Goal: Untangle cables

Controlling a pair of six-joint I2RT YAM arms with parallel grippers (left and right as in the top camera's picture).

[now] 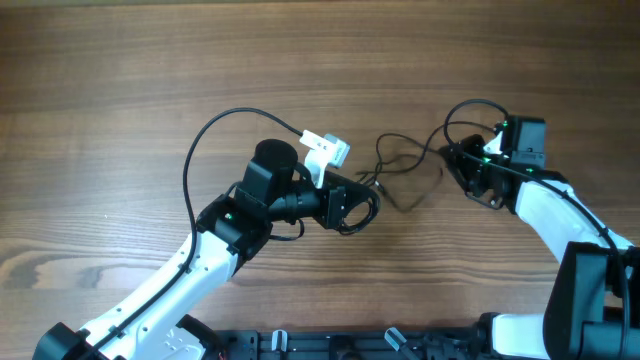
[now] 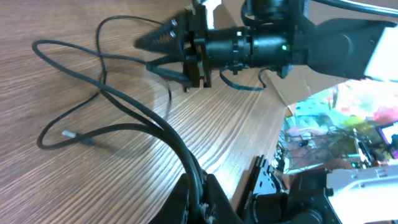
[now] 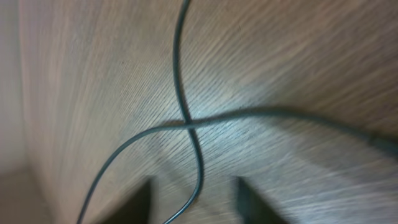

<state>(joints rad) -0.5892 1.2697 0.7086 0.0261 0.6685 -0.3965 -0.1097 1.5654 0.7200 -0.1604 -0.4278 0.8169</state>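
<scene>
The cables (image 1: 405, 170) are thin black cords lying in loose crossing loops on the wooden table between my two grippers. My left gripper (image 1: 362, 205) sits at their left end. In the left wrist view it (image 2: 199, 193) is shut on one cable (image 2: 124, 106), which runs out across the table. A loose cord end with a small pale tip (image 2: 67, 132) lies to the left. My right gripper (image 1: 457, 160) is at the right end of the cables and also shows in the left wrist view (image 2: 152, 53). In the right wrist view it (image 3: 194, 202) is open, with two crossing cords (image 3: 186, 121) just ahead and one strand between the fingertips.
A thicker black wire (image 1: 205, 140) arcs from my left arm to its white camera mount (image 1: 326, 150). A black rail (image 1: 300, 345) runs along the table's front edge. Cardboard and coloured clutter (image 2: 336, 118) lie beyond the table edge.
</scene>
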